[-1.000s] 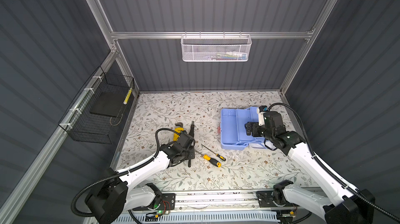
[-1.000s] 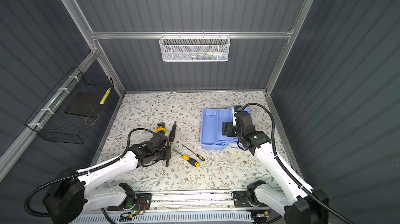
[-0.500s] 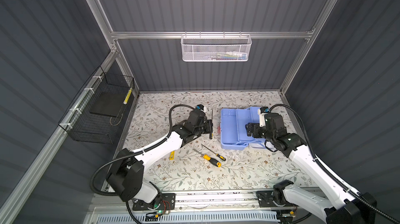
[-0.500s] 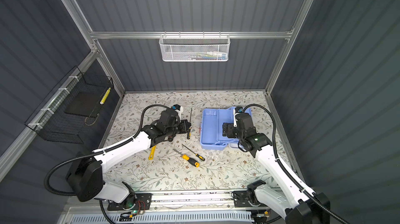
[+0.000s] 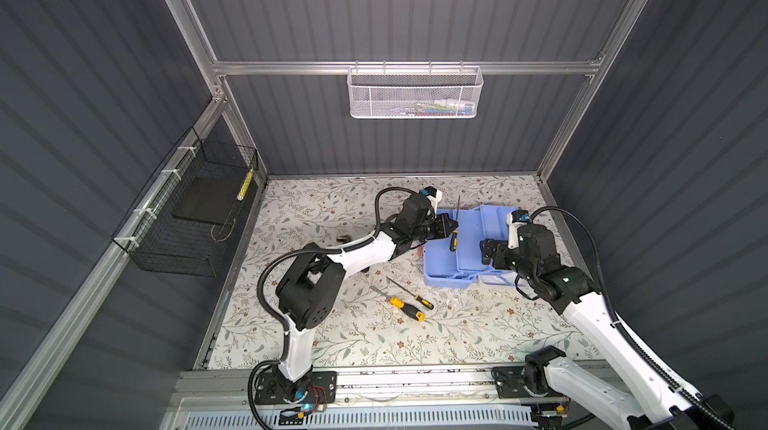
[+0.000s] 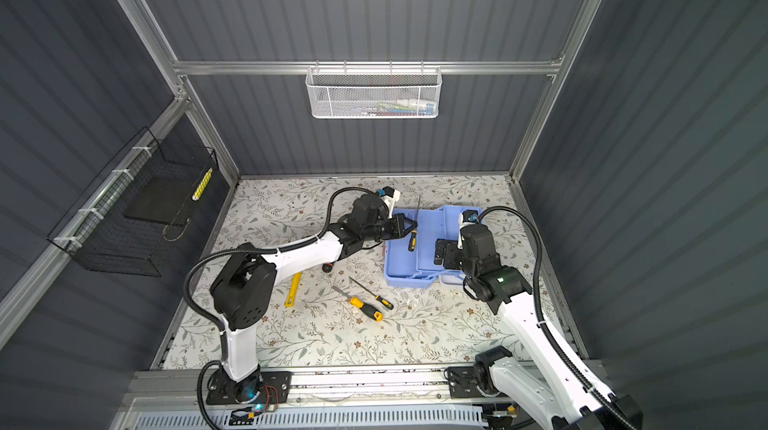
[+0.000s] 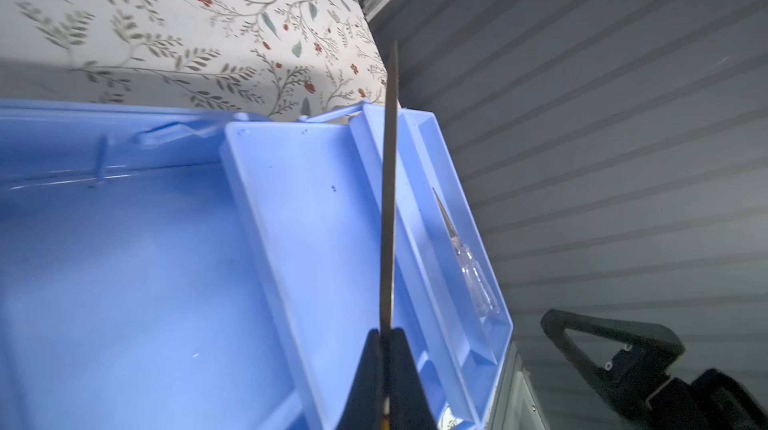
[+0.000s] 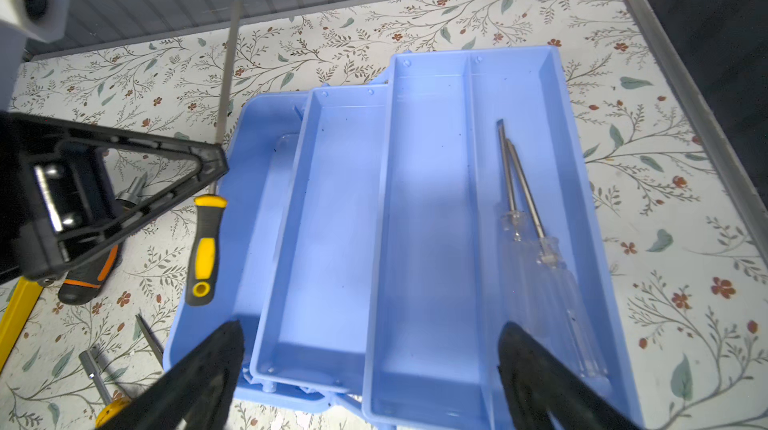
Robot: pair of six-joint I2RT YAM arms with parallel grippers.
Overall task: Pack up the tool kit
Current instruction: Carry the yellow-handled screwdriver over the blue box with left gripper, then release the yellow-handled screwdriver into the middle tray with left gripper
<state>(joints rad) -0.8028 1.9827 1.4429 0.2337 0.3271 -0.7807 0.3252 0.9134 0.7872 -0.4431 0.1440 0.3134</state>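
The left gripper (image 5: 451, 228) is clamped on the metal shaft of a yellow-and-black screwdriver (image 5: 454, 241), just above its handle, with the tip pointing toward the back wall. It holds the tool over the left side of the tool kit (image 5: 444, 266). 1 second ago this gripper was low at the front left among the loose tools, and half a second ago it was mid-mat, just left of the box, with the screwdriver already in its grip. The tool kit sits open on the floral mat (image 5: 332, 208) at the right rear, its light blue trays stepped out toward the right wall, and it has not shifted. 2 clear-handled screwdrivers (image 8: 536, 232) lie side by side in the outermost tray (the right wrist view shows them best). The right gripper (image 5: 488, 251) hovers over the kit's front right part with its jaws spread wide and nothing between them, in much the same place as before. 2 more yellow-and-black screwdrivers (image 6: 368, 301) lie on the mat in front of the box, unmoved. The yellow pipe wrench (image 6: 294, 289) lies farther left, partly behind the left arm.
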